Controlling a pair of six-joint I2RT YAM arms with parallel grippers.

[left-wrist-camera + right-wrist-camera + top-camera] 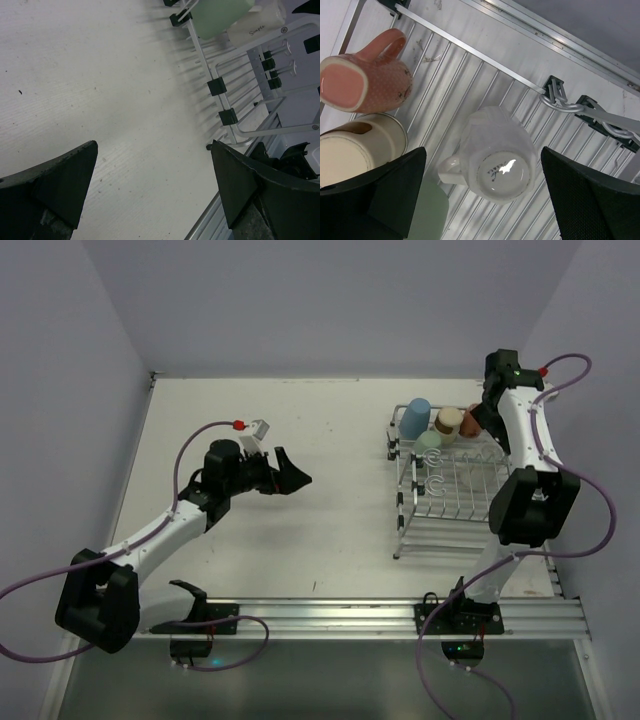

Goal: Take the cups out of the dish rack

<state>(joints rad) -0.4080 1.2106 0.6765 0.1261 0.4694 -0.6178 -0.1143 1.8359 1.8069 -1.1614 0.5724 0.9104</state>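
Cups point(418, 412) at far end of dish rack point(450, 495), inverted white cup point(495, 157) shown best by right wrist, right tool point(481, 175) and left tool point(152, 175) wide, empty

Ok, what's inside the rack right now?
Five cups: blue, green, tan, pink, white. From above, the white cup shows faintly and the right arm hides part of the pink; the wrist view shows both.

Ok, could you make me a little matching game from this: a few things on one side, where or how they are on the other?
Things: 1 white cup; 2 blue cup; 3 left pincer; 4 right pincer.
Places: A open over bare table; B bottom up, with a handle; C open above the white cup; D rack's far left corner.
Pairs: 1-B, 2-D, 3-A, 4-C.
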